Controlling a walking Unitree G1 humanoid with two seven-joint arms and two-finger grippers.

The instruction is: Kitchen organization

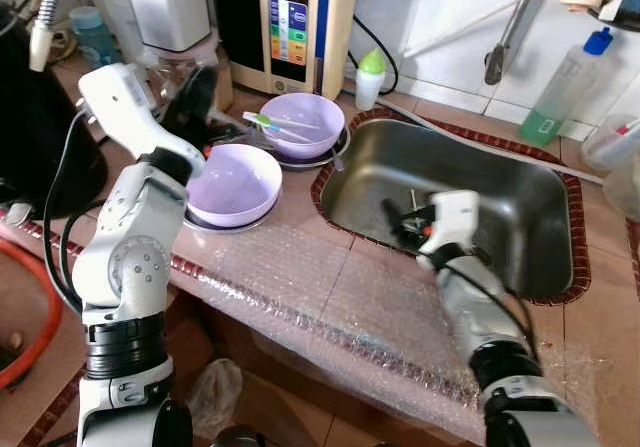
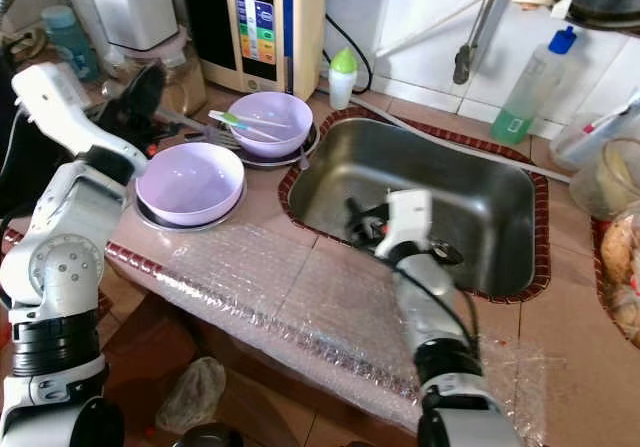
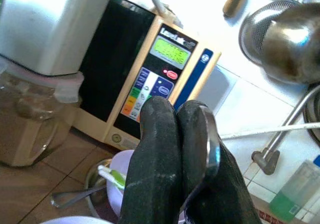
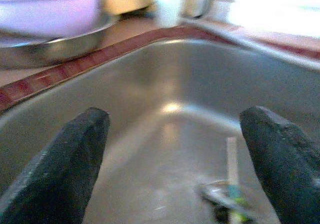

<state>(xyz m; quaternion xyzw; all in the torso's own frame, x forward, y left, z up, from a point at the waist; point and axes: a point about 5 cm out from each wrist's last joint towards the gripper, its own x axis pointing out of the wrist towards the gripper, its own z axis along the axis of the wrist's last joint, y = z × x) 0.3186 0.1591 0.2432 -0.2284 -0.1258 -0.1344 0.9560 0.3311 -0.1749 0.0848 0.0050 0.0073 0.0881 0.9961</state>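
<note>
My left gripper [image 1: 197, 95] is raised over the counter behind a lilac bowl [image 1: 235, 182]. In the left wrist view its fingers [image 3: 160, 154] are pressed together, with a shiny metal spoon [image 3: 214, 146] held along one of them. A second lilac bowl [image 1: 300, 122] behind holds green-and-white utensils [image 1: 275, 122]. My right gripper [image 1: 400, 222] reaches into the steel sink [image 1: 500, 182], open, its fingertips [image 4: 65, 164] wide apart just above a small utensil with a green part [image 4: 225, 199] on the sink bottom.
A beige water ioniser [image 1: 290, 17] and a blender jar [image 1: 165, 12] stand at the back. By the wall are a green-capped bottle [image 1: 370, 75] and a detergent bottle [image 1: 565, 92]. Bubble wrap [image 1: 330, 307] covers the counter's front edge. Another metal spoon [image 3: 70, 196] lies by the far bowl.
</note>
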